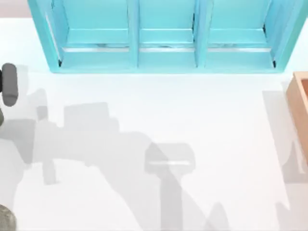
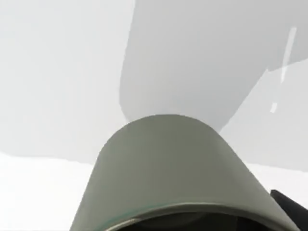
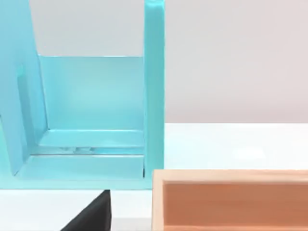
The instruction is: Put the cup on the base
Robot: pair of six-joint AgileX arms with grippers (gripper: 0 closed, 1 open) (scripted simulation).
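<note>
A: Item one, cup (image 1: 8, 84)?
B: Olive-grey cylinder, no handle. It sits at the bench's (image 1: 159, 115) left edge, about midway between near and far. In the left wrist view it is right up against the camera, with the rim and darker inside toward the lens and pale bench beyond it.

A: Item two, base (image 1: 6, 220)?
B: Speckled grey-green disc at the near left corner, cut off by the edge of the top view. It is apart from the cup, which lies farther back on the same side. Nothing rests on the part of it that shows.

A: Left end effector (image 2: 290, 208)?
B: A dark part shows just beside the cup's wall. Spread or pinching: cannot tell.

A: Right end effector (image 3: 91, 214)?
B: A black wedge, low in the right wrist view, facing the shelf and box. State: cannot tell.

A: Other stock?
B: Turquoise shelf (image 1: 163, 38) with three open bays along the far edge. Tan box (image 1: 301, 101), open-topped, at the right edge, near the shelf's right end.
</note>
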